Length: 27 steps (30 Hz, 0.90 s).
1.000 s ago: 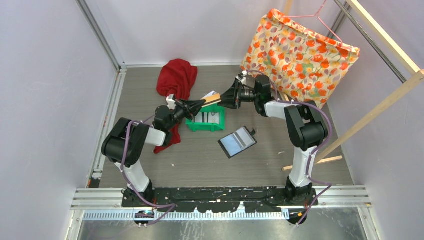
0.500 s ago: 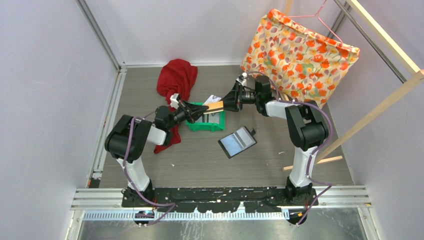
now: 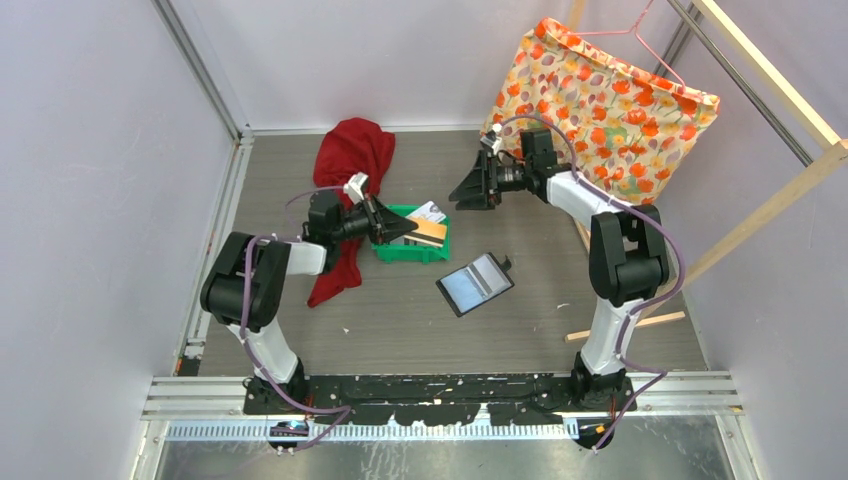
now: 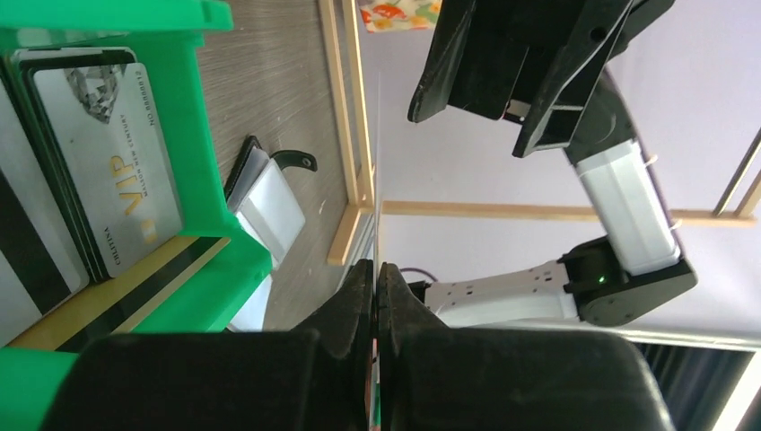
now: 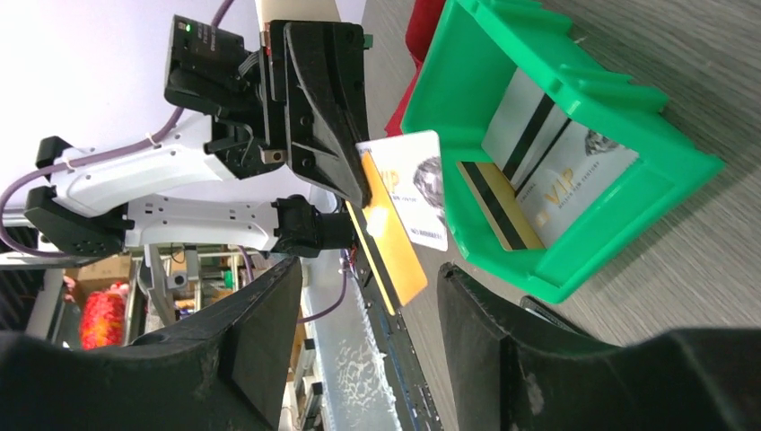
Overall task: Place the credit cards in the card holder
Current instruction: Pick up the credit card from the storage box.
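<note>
Left gripper is clamped on an orange card over the bin. A white card looks pinched with it, can't confirm. Right gripper has its jaws wide and empty, just beyond the bin. More cards stand in the bin. Holder lies open on the table, near the bin. Step: transfer of the first card. Next: carry it to the holder and line its edge up with a pocket. The right gripper probably has to pin the holder.

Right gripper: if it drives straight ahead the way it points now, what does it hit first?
Most likely the yellow-orange card pinched in the left gripper, beside the green bin. The right gripper is open, and depth is hard to judge.
</note>
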Available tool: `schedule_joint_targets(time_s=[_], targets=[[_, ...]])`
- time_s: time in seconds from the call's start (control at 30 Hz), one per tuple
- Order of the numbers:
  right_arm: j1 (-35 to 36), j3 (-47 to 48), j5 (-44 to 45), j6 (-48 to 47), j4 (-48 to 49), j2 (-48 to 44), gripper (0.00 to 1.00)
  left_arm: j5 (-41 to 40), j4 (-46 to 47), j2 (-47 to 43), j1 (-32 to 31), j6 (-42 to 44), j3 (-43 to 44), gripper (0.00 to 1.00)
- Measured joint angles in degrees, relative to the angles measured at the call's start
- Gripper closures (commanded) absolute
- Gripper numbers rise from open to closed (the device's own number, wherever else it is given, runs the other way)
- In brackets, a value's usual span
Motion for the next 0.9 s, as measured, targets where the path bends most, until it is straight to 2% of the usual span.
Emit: schedule_joint_targets(time_s=[0.13, 0.43, 0.57, 0.63, 0.7, 0.9], targets=[[2.1, 4.7, 0.1, -4.6, -6.8, 1.9, 0.38, 2.4, -2.0, -0.1, 0.0, 3.5, 1.9, 1.0], [5.7, 10.5, 1.5, -10.8, -17.6, 8.1, 0.44, 5.9, 0.2, -0.1, 0.0, 3.2, 1.9, 1.0], [6.1, 12.0, 1.5, -11.7, -19.2, 9.3, 0.81, 6.8, 1.1, -0.1, 0.0, 2.8, 1.9, 1.0], [6.4, 12.5, 0.5, -10.7, -18.6, 9.6, 0.93, 6.8, 1.3, -0.1, 0.0, 2.4, 1.9, 1.0], [6.3, 12.5, -1.0, -8.6, -16.9, 9.6, 0.98, 6.9, 1.3, 0.1, 0.2, 2.2, 1.9, 1.0], [5.8, 12.5, -0.7, -6.9, -14.6, 9.6, 0.99, 6.9, 1.9, 2.0, 1.0, 2.1, 2.1, 1.0]])
